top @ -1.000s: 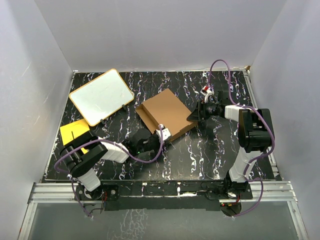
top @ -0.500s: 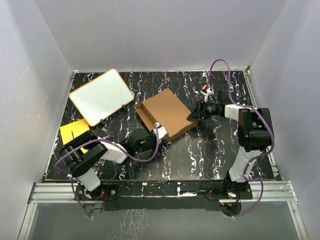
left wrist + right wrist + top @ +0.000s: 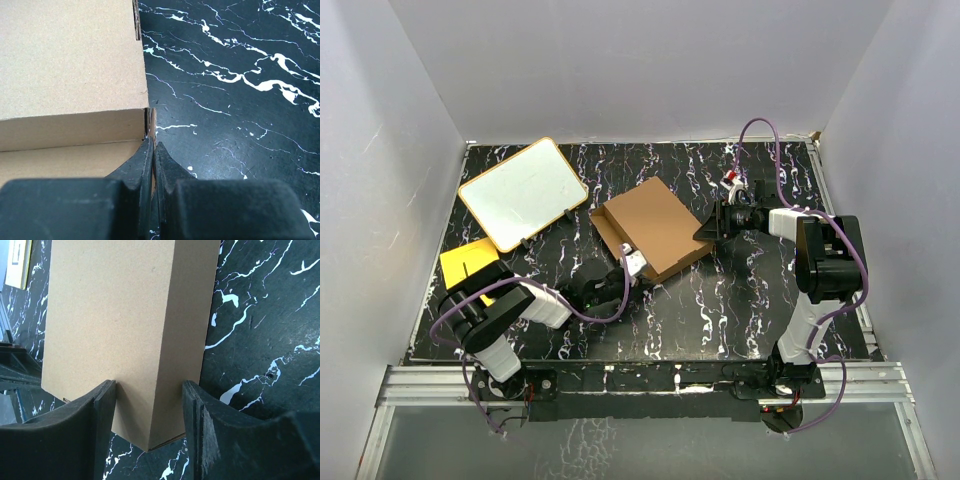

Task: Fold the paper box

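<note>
We saw the paper box [image 3: 650, 225] near the middle of the table [image 3: 750, 300], a glossy black surface veined with white, where it sat skewed to the table's edges. It was plain brown corrugated cardboard with a matte, finely grained face, folded into a shallow rectangular form with crisp creases; the left wrist view showed the lid panel of the box [image 3: 70, 60] above a paler side wall, with the fluted edge exposed at the corner. A flat white board with an orange rim [image 3: 523, 193] lay to the far left, and a flat orange-yellow sheet [image 3: 468, 265] lay nearer the left arm's base. The left arm reached low across the table, its left gripper [image 3: 632, 262] at the box's near corner. In its own view the left gripper [image 3: 151, 145] had its fingers pressed together, and a thin cardboard edge met their tips; we could not tell whether that edge was pinched. The right arm bent inward, the right gripper [image 3: 705, 232] at the box's right corner. In the right wrist view the right gripper [image 3: 149, 390] had its fingers spread, with the corner of the box [image 3: 125, 325] between them; we could not tell whether they pressed it.
</note>
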Robot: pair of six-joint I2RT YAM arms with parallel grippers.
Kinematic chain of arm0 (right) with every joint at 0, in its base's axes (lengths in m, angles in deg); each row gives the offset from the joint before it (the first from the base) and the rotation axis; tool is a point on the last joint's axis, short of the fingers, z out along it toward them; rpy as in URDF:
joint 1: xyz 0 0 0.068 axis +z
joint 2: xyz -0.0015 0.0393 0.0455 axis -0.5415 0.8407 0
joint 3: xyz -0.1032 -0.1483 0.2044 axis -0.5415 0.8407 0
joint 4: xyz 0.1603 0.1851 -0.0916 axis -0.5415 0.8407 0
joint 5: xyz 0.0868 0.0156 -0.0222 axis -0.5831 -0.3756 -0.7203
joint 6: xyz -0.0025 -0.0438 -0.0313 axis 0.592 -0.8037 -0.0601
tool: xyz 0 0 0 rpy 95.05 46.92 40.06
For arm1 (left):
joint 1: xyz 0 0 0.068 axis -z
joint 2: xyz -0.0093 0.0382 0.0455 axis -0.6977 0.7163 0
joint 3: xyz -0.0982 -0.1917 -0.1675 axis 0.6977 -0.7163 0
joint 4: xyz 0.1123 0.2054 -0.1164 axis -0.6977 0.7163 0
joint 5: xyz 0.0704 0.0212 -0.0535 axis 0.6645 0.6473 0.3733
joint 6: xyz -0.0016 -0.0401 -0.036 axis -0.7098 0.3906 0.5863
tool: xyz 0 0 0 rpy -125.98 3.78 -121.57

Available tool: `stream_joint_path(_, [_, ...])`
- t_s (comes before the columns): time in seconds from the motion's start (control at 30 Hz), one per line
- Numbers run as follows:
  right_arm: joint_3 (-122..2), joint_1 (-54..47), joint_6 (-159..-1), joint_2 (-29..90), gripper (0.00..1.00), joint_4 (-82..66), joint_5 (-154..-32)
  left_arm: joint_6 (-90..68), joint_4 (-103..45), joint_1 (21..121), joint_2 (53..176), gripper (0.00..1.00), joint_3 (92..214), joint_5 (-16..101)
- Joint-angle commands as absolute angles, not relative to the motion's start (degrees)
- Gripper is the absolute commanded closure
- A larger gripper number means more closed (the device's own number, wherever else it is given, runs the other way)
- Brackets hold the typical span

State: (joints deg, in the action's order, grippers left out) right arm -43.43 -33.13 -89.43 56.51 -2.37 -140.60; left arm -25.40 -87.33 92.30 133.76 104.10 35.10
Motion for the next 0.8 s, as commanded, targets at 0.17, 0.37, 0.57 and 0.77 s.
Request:
stream_joint_path(0.17, [-44.6,-33.2,-92.5,58.8,0.45,-3.0,-134.0,-24.0,-89.7,91.6,133.2,1.0,102.8,32.0])
stream_joint_path(0.37, [-44.7,-33.2,-92.6,58.8,0.45,-2.9,-134.3,-23.7,-88.7,91.5,132.8,1.0,103.5,31.5])
stream_joint_path(0.57, [-44.9,-33.2,-92.8,59.0,0.45,-2.6,-134.9,-19.4,-86.1,91.5,128.7,0.52,104.9,33.6])
stream_joint_path(0.77, [-45.2,-33.2,-93.1,59.3,0.45,-2.2,-135.0,-9.0,-77.4,90.1,114.6,0.11,103.6,45.0])
